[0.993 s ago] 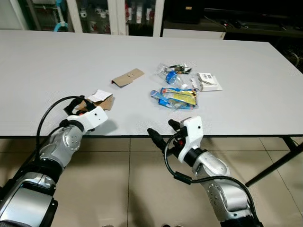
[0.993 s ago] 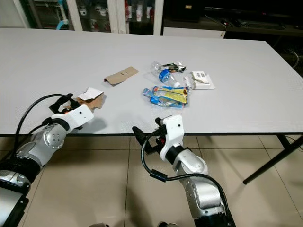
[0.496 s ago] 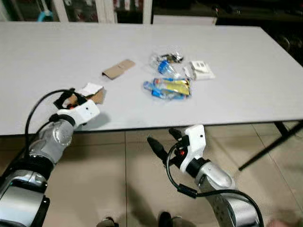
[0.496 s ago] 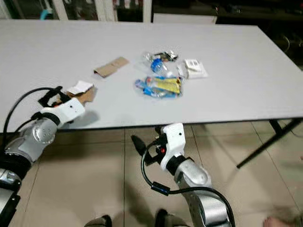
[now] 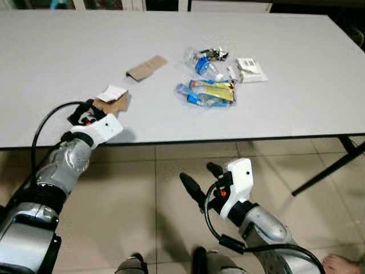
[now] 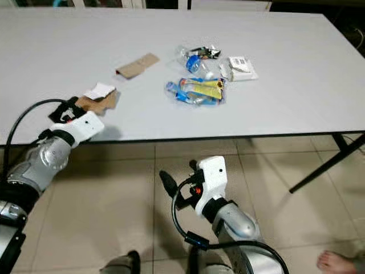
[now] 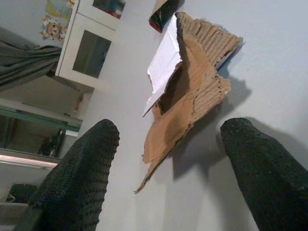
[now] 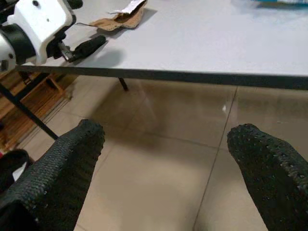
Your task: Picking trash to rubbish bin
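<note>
A torn piece of brown cardboard point(image 5: 112, 100) with white paper on top lies near the front left edge of the white table point(image 5: 51, 51). My left gripper point(image 5: 86, 112) is open right in front of it, its fingers point(image 7: 82, 163) on either side of the cardboard point(image 7: 192, 91) without touching it. My right gripper point(image 5: 201, 178) hangs open and empty below the table's front edge, over the floor. Further back lie a flat cardboard strip point(image 5: 146, 67), a crushed plastic bottle point(image 5: 204, 61), a yellow and blue wrapper point(image 5: 210, 93) and a white packet point(image 5: 250, 68).
A dark table leg point(image 5: 328, 168) slants down at the right. A person's bare foot point(image 5: 342, 264) shows at the bottom right on the beige tiled floor point(image 5: 154, 188). Cabinets stand behind the far side of the table.
The camera has tilted down, showing more floor. My right gripper now hangs further below the table's edge. The left gripper stays open at the torn cardboard.
</note>
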Available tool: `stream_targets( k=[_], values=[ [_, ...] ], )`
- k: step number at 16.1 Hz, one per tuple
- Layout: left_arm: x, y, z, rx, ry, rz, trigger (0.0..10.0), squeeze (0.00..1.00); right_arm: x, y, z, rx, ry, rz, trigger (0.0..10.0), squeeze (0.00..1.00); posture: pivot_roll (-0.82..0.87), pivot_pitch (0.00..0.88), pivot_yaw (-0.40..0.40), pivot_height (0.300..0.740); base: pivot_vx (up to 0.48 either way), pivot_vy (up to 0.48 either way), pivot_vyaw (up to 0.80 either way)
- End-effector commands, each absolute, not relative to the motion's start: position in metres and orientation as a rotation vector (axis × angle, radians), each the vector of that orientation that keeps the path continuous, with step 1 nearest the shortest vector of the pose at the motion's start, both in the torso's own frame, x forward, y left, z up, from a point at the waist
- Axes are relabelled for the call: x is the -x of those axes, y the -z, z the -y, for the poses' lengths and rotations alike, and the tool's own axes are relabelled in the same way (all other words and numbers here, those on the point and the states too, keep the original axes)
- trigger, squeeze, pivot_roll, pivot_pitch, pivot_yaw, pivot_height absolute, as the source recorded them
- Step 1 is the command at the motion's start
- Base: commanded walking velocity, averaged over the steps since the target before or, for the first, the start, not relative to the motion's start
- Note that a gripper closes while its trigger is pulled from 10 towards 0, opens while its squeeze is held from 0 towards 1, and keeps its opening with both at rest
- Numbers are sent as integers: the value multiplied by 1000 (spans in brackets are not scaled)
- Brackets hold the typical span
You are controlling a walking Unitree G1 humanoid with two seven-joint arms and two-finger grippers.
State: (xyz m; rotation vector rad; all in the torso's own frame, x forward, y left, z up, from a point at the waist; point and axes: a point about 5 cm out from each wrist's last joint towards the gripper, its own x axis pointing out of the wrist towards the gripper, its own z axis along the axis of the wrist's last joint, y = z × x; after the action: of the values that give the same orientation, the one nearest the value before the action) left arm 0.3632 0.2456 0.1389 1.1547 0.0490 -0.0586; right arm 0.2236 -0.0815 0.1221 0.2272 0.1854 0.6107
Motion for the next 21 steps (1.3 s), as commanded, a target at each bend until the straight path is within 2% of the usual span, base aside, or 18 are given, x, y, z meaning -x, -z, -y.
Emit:
stream_targets(
  k=[1,8,19,20,21],
  values=[
    [-337,-79,-251,-1177,184,-309,0,0,-221,-124,83,-233,-607,-189,10000,0,-184,343,-100,740,0,0,0],
    [-329,-74,-259,-1175,190,-320,0,0,-208,-122,79,-259,-589,-224,10000,0,-181,375,-89,740,0,0,0],
    [-327,-74,-257,-1172,188,-309,0,0,-203,-119,77,-273,-574,-245,10000,0,-176,379,-85,740,0,0,0],
    [-329,-77,-251,-1120,163,-273,10000,0,-204,-119,77,-274,-573,-246,10000,0,-174,377,-83,740,0,0,0],
    [-329,-80,-246,-1021,125,-237,10000,0,-204,-119,77,-274,-571,-247,10000,0,-173,376,-82,740,0,0,0]
  ],
)
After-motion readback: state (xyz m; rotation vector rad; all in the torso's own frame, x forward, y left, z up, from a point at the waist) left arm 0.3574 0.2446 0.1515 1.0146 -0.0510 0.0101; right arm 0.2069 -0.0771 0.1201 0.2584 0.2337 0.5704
